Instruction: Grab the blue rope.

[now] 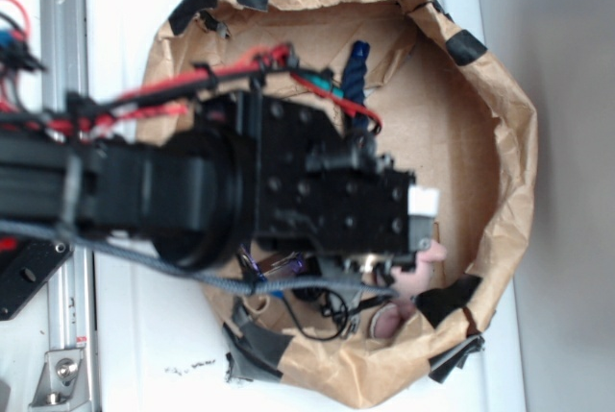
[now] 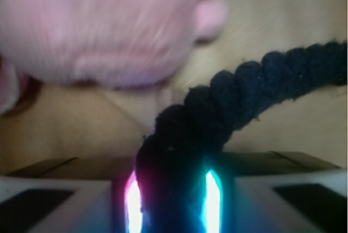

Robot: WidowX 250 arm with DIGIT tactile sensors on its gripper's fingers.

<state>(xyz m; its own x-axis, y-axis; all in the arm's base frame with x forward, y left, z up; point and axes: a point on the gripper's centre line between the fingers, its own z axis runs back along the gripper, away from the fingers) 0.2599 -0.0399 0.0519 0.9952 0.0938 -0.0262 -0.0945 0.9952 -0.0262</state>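
Note:
The blue rope (image 2: 239,94), a thick dark navy twisted cord, curves in from the right of the wrist view and runs down between my two glowing pads. My gripper (image 2: 171,200) is shut on it, the cord filling the gap between the pads. In the exterior view only a short stretch of the blue rope (image 1: 356,66) with a brighter blue end shows past the arm, near the back of the paper bin. The gripper (image 1: 423,230) itself is mostly hidden under the black arm there.
A pink plush toy (image 2: 103,26) lies just ahead of the gripper, close to the rope; the pink plush toy (image 1: 423,263) peeks out by the arm. A crumpled brown paper wall (image 1: 509,143) with black tape rings the work area. Red wires and a grey braided cable (image 1: 144,258) trail over the arm.

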